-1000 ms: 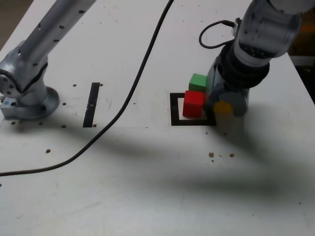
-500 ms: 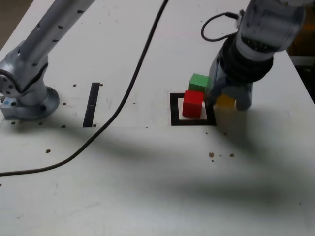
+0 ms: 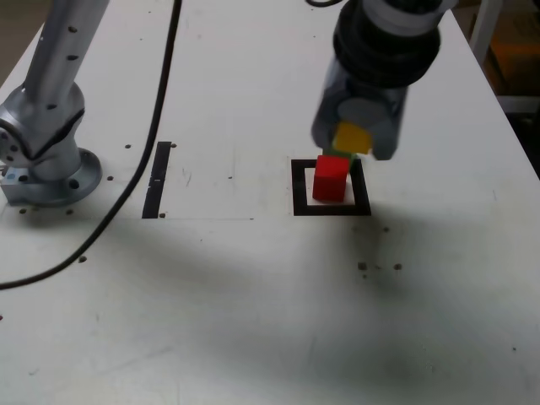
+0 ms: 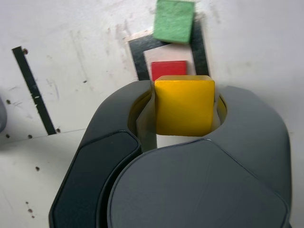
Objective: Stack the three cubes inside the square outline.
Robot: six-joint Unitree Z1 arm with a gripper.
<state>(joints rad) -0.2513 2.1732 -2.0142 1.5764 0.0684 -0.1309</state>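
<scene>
My gripper [image 3: 353,138] is shut on the yellow cube [image 3: 353,136] and holds it in the air just above the red cube [image 3: 331,179]. The red cube rests inside the square outline [image 3: 299,189]. In the wrist view the yellow cube [image 4: 184,105] sits between the jaws, with the red cube [image 4: 168,70] showing just past it inside the square outline [image 4: 140,59]. The green cube [image 4: 173,21] lies at the outline's far edge, partly over the black frame. In the exterior view the gripper hides nearly all of the green cube.
A straight black tape strip [image 3: 157,177] lies on the white table toward the exterior view's left, next to the arm's base [image 3: 46,164]. A black cable [image 3: 126,198] curves across the table. Small dark specks [image 3: 363,267] lie in front of the outline.
The gripper has risen off the table at the outline's right side with the yellow cube and moved left, over the red cube. The cable has swung left.
</scene>
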